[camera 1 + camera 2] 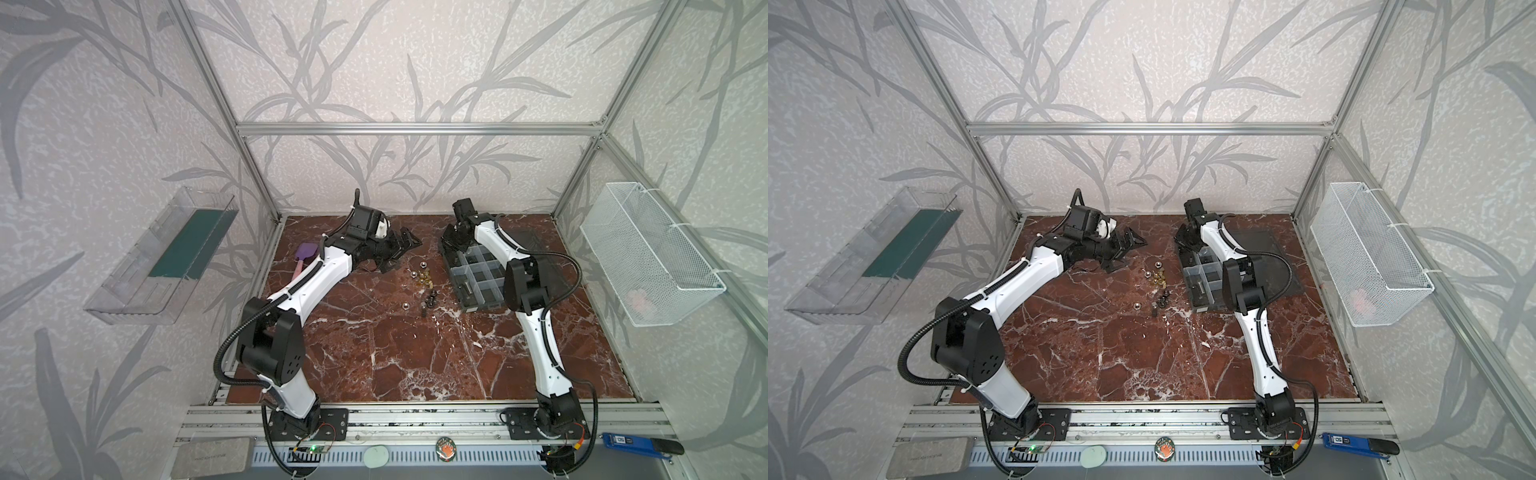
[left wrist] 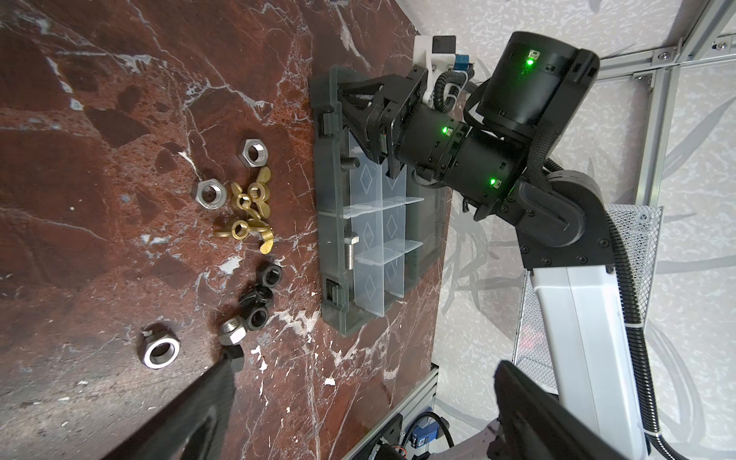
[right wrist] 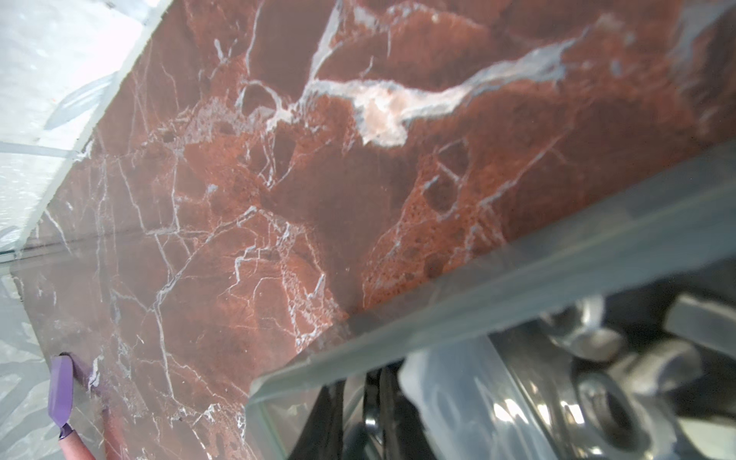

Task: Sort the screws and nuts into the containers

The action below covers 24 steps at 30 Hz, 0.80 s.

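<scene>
Silver screw (image 2: 349, 255), long axis along container (image 2: 329, 199) wall

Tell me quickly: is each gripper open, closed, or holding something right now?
Left gripper: open, holding nothing.
Right gripper: down inside the box; open or closed cannot be told.

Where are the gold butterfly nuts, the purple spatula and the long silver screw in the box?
gold wing nuts (image 2: 261, 207): left wrist view, on one wing.
purple spatula (image 1: 306, 252): a top view, on its blade.
long silver screw (image 2: 349, 255): left wrist view, on its shank.
</scene>
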Available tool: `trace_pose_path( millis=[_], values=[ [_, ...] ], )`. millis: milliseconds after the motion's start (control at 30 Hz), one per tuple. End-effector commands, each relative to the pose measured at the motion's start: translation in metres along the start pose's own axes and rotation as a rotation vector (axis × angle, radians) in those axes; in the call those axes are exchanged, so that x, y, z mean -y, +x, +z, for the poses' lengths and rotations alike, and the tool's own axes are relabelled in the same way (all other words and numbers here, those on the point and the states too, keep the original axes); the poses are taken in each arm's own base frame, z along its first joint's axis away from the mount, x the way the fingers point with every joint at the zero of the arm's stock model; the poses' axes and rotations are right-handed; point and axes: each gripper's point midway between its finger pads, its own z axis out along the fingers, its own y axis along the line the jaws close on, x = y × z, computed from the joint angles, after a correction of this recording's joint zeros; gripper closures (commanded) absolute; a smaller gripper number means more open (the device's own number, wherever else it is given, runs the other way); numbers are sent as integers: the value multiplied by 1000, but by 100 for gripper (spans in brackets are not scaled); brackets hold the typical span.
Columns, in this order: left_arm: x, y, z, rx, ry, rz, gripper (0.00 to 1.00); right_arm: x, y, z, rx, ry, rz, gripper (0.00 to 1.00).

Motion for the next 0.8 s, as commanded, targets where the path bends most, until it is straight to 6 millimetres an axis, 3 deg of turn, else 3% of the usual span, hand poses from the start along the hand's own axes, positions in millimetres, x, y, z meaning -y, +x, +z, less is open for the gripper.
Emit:
trace_pose_path(
  millis=[0, 367, 767],
  values=[
    [14, -4, -17, 34, 20, 25, 1, 51, 43, 21, -159, 151, 76, 82],
    [12, -2, -16, 33, 17, 20, 1, 66, 42, 6, -172, 238, -25, 84],
    [12, -2, -14, 29, 20, 16, 1, 61, 45, 18, -210, 195, -47, 85]
  ],
)
